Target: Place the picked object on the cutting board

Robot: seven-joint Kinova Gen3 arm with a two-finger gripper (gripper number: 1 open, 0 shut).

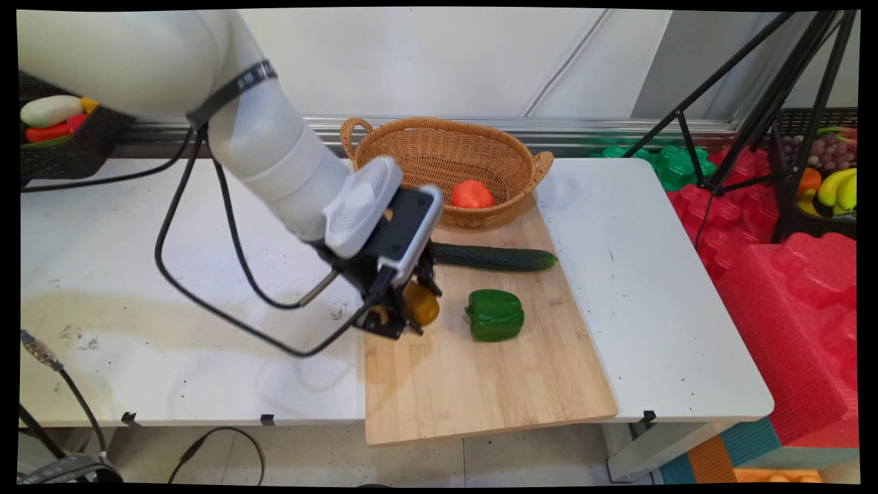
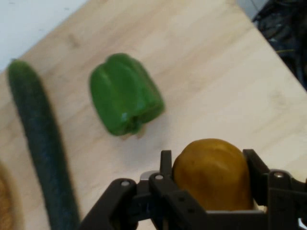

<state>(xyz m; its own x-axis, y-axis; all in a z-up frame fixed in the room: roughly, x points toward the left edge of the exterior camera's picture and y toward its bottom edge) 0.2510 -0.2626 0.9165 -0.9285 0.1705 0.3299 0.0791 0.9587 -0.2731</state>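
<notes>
My black gripper [image 1: 411,310] is shut on a small orange-yellow pepper [image 1: 421,304], held well above the left part of the wooden cutting board [image 1: 480,384]. In the hand view the yellow pepper [image 2: 213,173] sits between the two fingers [image 2: 167,167], with my gripper [image 2: 211,178] closed around it. A green bell pepper [image 1: 495,315] [image 2: 125,94] lies on the board just right of the gripper. A dark green cucumber [image 1: 494,257] [image 2: 41,143] lies across the board behind it.
A wicker basket [image 1: 411,144] at the back of the board holds a red tomato [image 1: 472,195]. A black crate of produce [image 1: 65,140] stands at the far left. A tripod [image 1: 754,103], red foam blocks [image 1: 789,302] and a fruit crate [image 1: 823,178] stand right of the table.
</notes>
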